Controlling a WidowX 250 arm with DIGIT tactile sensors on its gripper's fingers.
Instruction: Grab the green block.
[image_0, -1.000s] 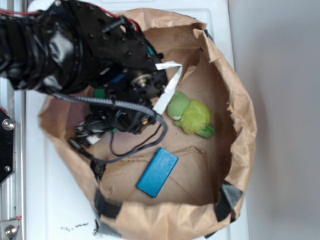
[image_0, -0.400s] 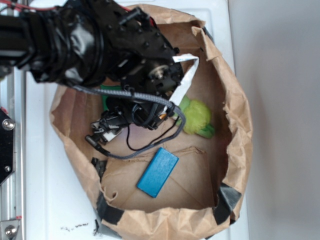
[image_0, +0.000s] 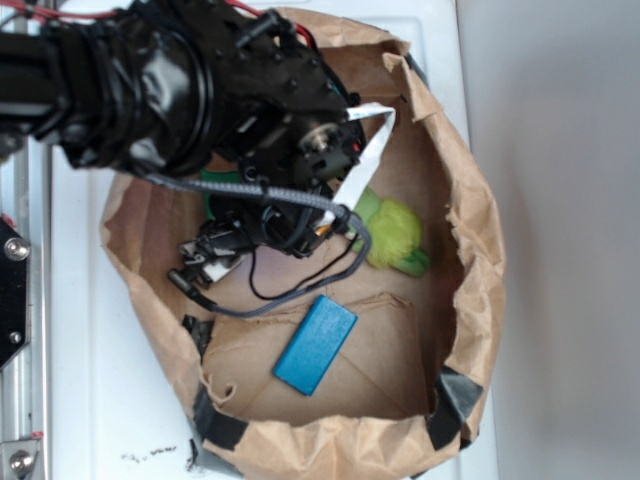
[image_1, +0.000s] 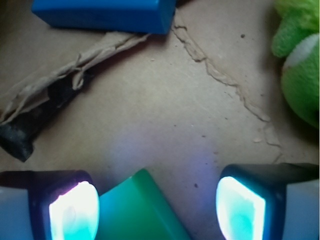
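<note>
Here the green block (image_1: 137, 210) lies between the spread claw (image_1: 157, 207) fingers.

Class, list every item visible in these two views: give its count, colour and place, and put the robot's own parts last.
Paper bag: one, brown, on the white surface, holding everything else.
Blue block: one, blue, bag floor, near the front wall.
Plush toy: one, yellow-green, bag floor, right of the arm.
Green block: one, green, between the end effector's fingers, nearer one finger.
End effector: one, black, fingers open, low over the bag floor.

Two blocks: green block (image_1: 137, 210), blue block (image_0: 315, 344); one plush toy (image_0: 392, 234)
</note>
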